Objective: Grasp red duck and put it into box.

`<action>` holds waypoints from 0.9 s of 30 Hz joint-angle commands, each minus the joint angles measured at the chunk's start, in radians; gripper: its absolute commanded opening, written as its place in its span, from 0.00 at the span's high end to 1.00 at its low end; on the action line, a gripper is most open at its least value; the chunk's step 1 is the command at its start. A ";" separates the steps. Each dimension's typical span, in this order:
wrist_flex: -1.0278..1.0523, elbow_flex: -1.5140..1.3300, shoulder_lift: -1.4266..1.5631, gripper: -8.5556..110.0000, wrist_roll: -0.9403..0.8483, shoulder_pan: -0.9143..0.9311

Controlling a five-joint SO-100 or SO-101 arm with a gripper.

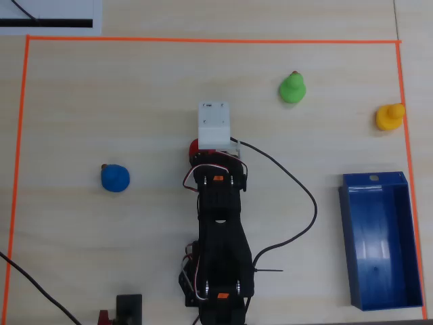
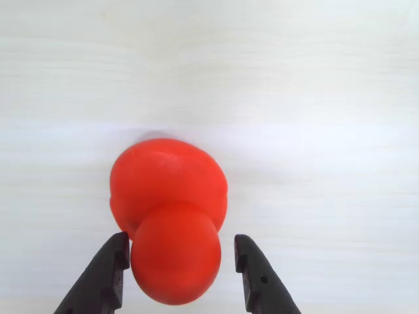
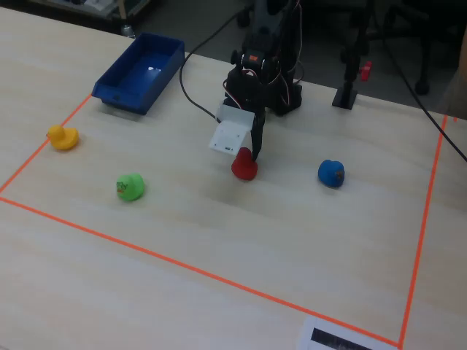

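The red duck (image 2: 169,196) sits on the pale wooden table, its head towards the camera in the wrist view. My gripper (image 2: 181,239) is open, with its black fingers on either side of the duck's head. The left finger (image 2: 108,268) is at or almost at the head, and the right finger (image 2: 252,271) stands a small gap away. In the fixed view the duck (image 3: 244,166) is under the gripper (image 3: 248,153). In the overhead view only the duck's edge (image 1: 193,147) shows beside the white wrist housing. The blue box (image 1: 346,223) stands empty at the right, also seen in the fixed view (image 3: 120,98).
A green duck (image 1: 292,89), an orange-yellow duck (image 1: 389,116) and a blue duck (image 1: 115,178) sit apart on the table. Orange tape (image 1: 203,40) frames the work area. A black cable (image 1: 308,196) loops between the arm and the box.
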State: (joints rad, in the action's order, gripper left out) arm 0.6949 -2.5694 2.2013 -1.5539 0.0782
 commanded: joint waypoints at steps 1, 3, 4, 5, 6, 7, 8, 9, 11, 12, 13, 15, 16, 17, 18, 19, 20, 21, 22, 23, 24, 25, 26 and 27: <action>0.011 0.049 0.003 0.79 -0.037 0.005; 0.032 0.052 0.006 0.84 -0.058 0.005; 0.038 0.055 0.006 0.86 -0.063 0.005; 0.043 0.058 0.006 0.89 -0.067 0.006; 0.044 0.064 0.006 0.93 -0.061 0.009; 0.041 0.072 0.006 0.93 -0.057 0.015; 0.034 0.078 0.006 0.93 -0.051 0.021; 0.028 0.087 0.006 0.93 -0.046 0.026; 0.015 0.112 0.006 0.93 -0.026 0.038; 0.012 0.130 0.006 0.93 -0.011 0.044; 0.012 0.152 0.009 0.93 0.006 0.054; 0.026 0.193 0.021 0.93 0.037 0.074; 0.037 0.213 0.032 0.93 0.051 0.087; 0.054 0.235 0.041 0.93 0.064 0.104; 0.074 0.259 0.052 0.93 0.074 0.124; 0.095 0.285 0.063 0.93 0.080 0.149; 0.115 0.311 0.071 0.93 0.083 0.179; 0.132 0.341 0.074 0.93 0.084 0.215; 0.146 0.371 0.075 0.93 0.084 0.255; 0.161 0.407 0.072 0.93 0.084 0.301; 0.183 0.446 0.063 0.93 0.084 0.351; 0.209 0.486 0.052 0.93 0.078 0.407; 0.242 0.526 0.040 0.93 0.074 0.463; 0.285 0.568 0.028 0.93 0.063 0.526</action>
State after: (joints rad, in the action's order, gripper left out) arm 0.9158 -2.1629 2.2411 -1.4757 0.4142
